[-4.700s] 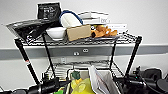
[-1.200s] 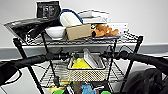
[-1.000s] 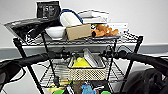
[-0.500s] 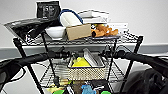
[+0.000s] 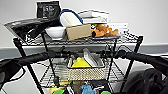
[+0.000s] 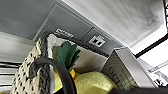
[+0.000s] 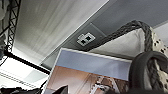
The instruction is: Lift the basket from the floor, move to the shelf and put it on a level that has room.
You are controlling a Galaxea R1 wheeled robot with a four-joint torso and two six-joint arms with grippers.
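On the second tier from the top (image 5: 115, 71) of the black wire shelf (image 5: 136, 47), the basket (image 5: 86, 73) sits with its woven front facing the robot. Both arms reach in from the two sides at the same height, so that the load stays level: the left gripper (image 5: 65, 54) is near the basket's left end and the right gripper (image 5: 106, 53) near its right end. The fingers are open and already loose from the basket. Inside the basket lie a yellow pineapple toy (image 6: 82, 81) and a flat box (image 7: 90, 72), leaning on the wall. I judge this tier was chosen because the top tier (image 5: 125, 37) is crowded with a white bowl (image 5: 56, 32) and a cardboard box (image 5: 78, 32).
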